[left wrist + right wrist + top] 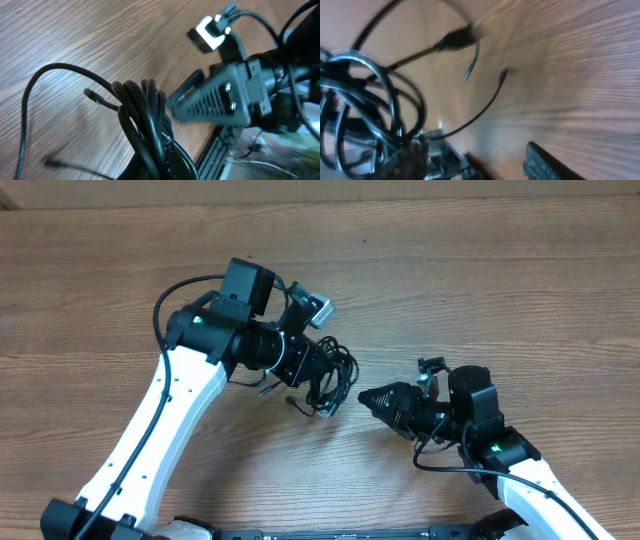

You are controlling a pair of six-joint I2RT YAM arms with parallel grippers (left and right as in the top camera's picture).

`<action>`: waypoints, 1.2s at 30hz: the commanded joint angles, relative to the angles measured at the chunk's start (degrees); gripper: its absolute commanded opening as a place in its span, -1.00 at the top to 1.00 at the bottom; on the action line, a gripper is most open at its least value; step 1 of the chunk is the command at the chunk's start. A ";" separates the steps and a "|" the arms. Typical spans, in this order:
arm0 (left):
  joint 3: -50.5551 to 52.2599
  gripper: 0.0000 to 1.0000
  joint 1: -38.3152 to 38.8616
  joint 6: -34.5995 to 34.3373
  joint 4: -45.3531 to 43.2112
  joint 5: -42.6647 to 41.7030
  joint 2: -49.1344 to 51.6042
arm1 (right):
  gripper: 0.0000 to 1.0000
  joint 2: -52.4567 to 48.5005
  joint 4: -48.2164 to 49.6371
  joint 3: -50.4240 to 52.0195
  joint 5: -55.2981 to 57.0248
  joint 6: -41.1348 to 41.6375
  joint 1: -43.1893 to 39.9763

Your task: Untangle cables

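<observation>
The cables (338, 375) form a black tangled bundle at the table's middle, with loose ends trailing toward the front. My left gripper (322, 372) is shut on the bundle. In the left wrist view the looped cords (145, 120) rise out of its jaws (160, 165), and a small plug (92, 94) sticks out to the left. My right gripper (362, 396) points at the bundle from the right, just short of it. In the blurred right wrist view its fingers (545, 165) stand apart over bare wood, and the cable loops (365, 105) and a plug (457, 39) lie ahead of them.
The wooden table (480, 270) stretches around both arms. The right arm's wrist camera (210, 32) shows at the top of the left wrist view. The table's front edge and the arm bases (300, 532) lie close behind the grippers.
</observation>
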State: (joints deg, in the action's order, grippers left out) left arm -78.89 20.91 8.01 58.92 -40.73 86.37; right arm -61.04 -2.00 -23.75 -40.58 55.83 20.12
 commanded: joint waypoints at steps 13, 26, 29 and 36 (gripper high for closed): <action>0.13 0.92 0.24 2.80 -1.44 -13.09 2.14 | 0.04 0.04 11.61 0.15 -9.29 3.10 -0.20; 1.18 0.92 1.33 3.82 -0.24 -13.11 2.14 | 0.14 0.04 21.31 0.15 -7.30 6.84 -0.20; 1.18 0.92 2.05 3.80 -0.26 -13.33 2.14 | 0.25 0.04 21.20 0.15 -5.05 6.99 -0.20; 1.18 0.91 4.72 5.31 -0.24 -19.45 2.14 | 0.64 0.04 20.68 0.15 0.90 6.97 -0.20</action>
State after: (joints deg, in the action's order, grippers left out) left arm -78.72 22.33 11.18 57.60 -52.45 88.27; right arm -61.36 17.45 -22.76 -45.21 62.48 19.97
